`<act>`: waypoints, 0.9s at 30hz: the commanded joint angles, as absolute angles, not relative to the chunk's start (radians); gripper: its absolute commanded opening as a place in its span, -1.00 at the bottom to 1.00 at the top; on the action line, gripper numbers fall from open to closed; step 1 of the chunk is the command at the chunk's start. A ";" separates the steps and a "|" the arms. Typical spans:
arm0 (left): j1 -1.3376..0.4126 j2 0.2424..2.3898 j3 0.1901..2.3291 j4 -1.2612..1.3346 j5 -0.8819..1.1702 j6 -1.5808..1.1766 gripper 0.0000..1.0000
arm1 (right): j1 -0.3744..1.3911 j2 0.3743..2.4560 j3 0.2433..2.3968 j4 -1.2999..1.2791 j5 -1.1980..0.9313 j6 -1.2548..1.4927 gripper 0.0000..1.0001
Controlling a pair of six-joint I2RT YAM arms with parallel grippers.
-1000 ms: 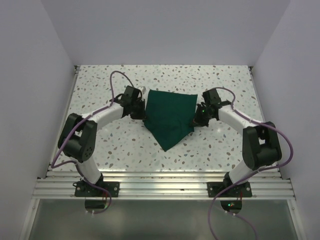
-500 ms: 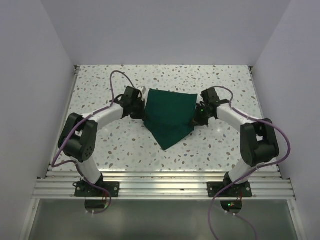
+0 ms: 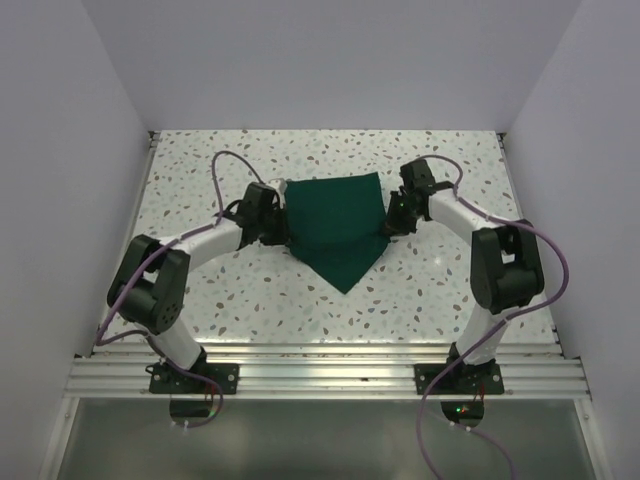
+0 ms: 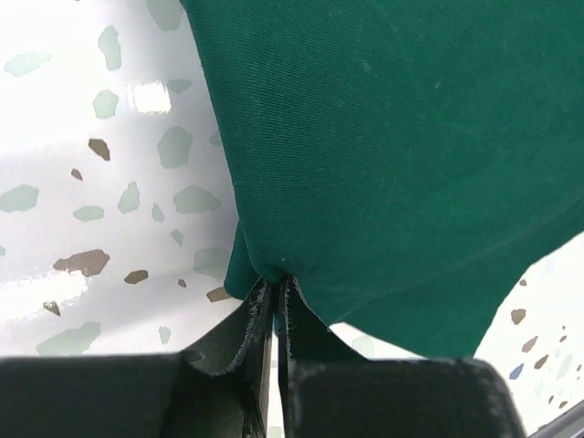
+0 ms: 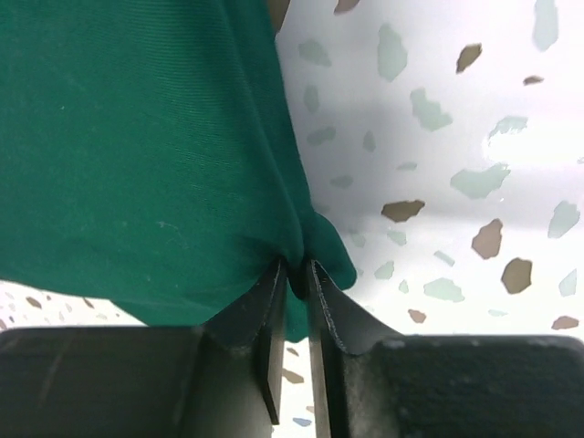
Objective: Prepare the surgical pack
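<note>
The surgical pack (image 3: 338,222) is a dark green fabric drape lying mid-table, with a straight far edge and a point toward the near edge. My left gripper (image 3: 283,232) is shut on its left corner. In the left wrist view the cloth (image 4: 392,146) is pinched between the fingers (image 4: 274,290). My right gripper (image 3: 390,222) is shut on the drape's right corner. In the right wrist view the cloth (image 5: 137,155) bunches between the fingers (image 5: 298,274). No steel tray or gauze is in view.
The speckled white tabletop (image 3: 200,180) is walled by white panels at the left, right and back. An aluminium rail (image 3: 320,370) runs along the near edge by the arm bases. Purple cables loop over both arms.
The right gripper has moved toward the far side with the drape's right corner. The drape's far edge has shifted back and straightened, and the cloth is about as wide between the grippers as before.
</note>
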State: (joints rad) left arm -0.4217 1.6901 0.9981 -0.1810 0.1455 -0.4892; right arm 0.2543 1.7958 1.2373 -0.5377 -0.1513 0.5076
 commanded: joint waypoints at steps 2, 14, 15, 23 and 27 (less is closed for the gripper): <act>-0.422 1.614 0.959 -0.271 0.028 -0.506 -0.57 | 0.232 1.832 1.310 -0.551 -0.063 0.466 -0.51; -0.429 1.480 1.136 -0.474 -0.157 -0.324 0.24 | 0.224 1.767 1.373 -0.607 -0.057 0.466 -0.16; -0.436 1.489 1.187 -0.463 -0.123 -0.287 0.24 | 0.224 1.753 1.370 -0.612 -0.060 0.468 -0.16; -0.618 1.705 1.428 -0.443 0.101 0.068 0.19 | 0.219 1.631 1.296 -0.635 -0.092 0.489 -0.14; -0.643 1.801 1.529 -0.475 0.282 0.167 0.18 | 0.219 1.589 1.270 -0.643 -0.106 0.492 -0.14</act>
